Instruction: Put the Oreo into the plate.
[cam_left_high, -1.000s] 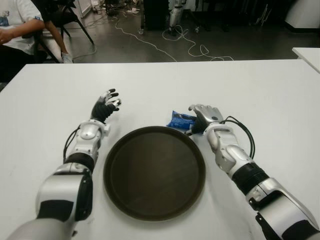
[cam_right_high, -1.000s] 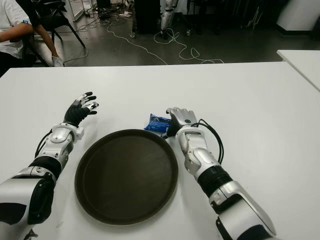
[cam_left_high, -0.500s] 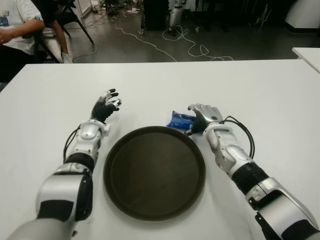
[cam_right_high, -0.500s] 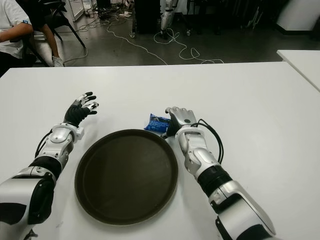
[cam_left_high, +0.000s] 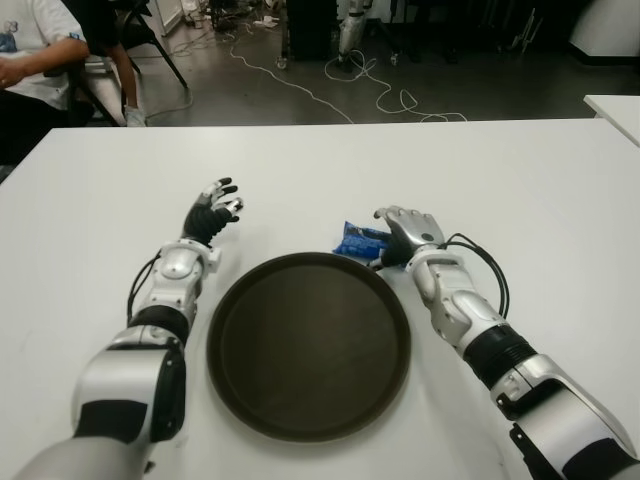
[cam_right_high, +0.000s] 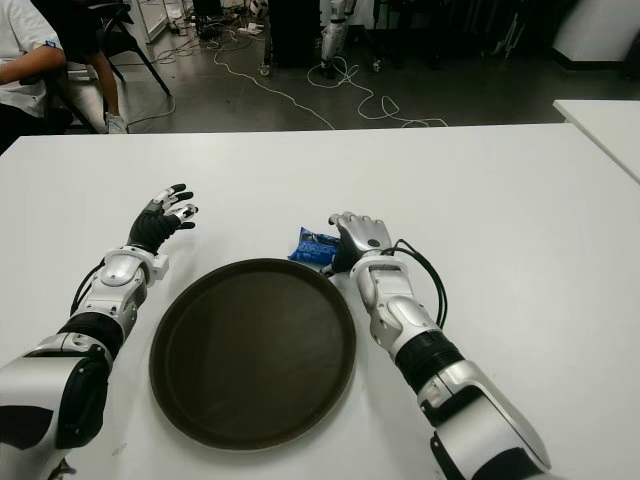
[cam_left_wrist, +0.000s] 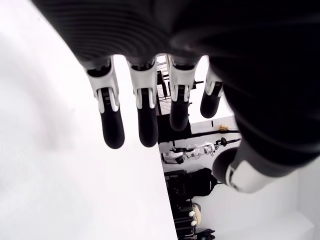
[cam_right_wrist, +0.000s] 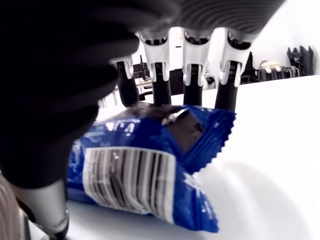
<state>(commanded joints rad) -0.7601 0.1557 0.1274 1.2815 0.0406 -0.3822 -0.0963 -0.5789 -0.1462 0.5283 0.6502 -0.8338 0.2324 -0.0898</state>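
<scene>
Beyond the plate (cam_left_high: 308, 345), the right robot hand (cam_left_high: 405, 232) arches palm-down, fingers extended beside the Oreo (cam_left_high: 358, 241).

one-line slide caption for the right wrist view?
Right hand fingers reach over the blue Oreo pack lying on the white table.

Bright overhead light is washing the white desk (cam_left_high: 520, 180) evenly; a soft shadow is lying under the right robot hand (cam_right_wrist: 150, 75), whose nearest parts are blurring dark.
</scene>
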